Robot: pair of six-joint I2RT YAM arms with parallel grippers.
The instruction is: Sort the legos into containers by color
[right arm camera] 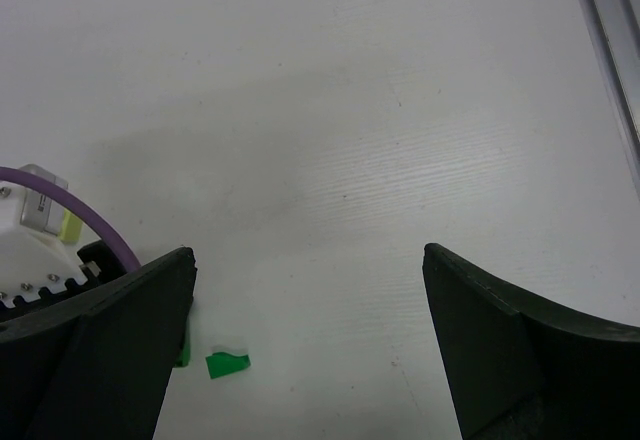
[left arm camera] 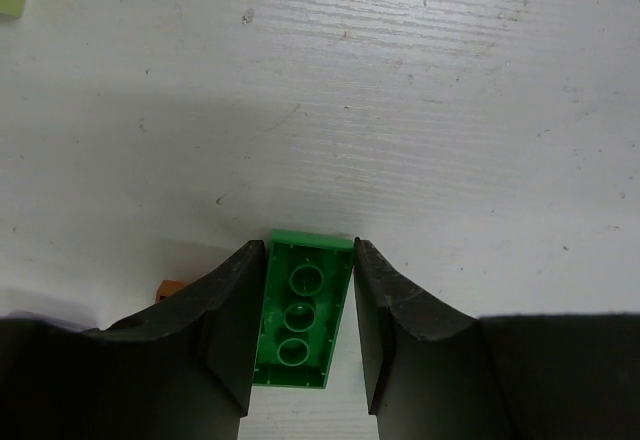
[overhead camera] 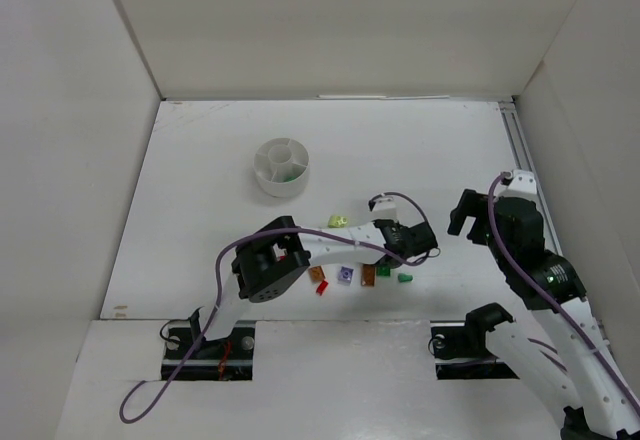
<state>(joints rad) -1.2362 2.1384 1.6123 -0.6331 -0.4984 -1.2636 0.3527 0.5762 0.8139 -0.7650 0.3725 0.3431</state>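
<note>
Standing leftmost on the surface [overhead camera: 200, 160]: one round white tub [overhead camera: 281, 167], split into wedges, with a green bit [overhead camera: 288, 173] in a near wedge. Loose bricks toward the middle, well apart from the tub: pale yellow brick [overhead camera: 338, 222]; red brick [overhead camera: 322, 287]; lavender brick [overhead camera: 346, 276]; orange-brown brick [overhead camera: 368, 275]. Left fingers [left arm camera: 220, 340]: closed against the long sides of a green brick [left arm camera: 300, 310], three round tubes showing. Small green piece [right arm camera: 227, 364]: just right of them, lying on the surface. Right fingers [right arm camera: 500, 340]: spread wide, holding nothing.

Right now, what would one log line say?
left fingers: shut on green lego | right fingers: open, empty | loose legos: on table
</note>
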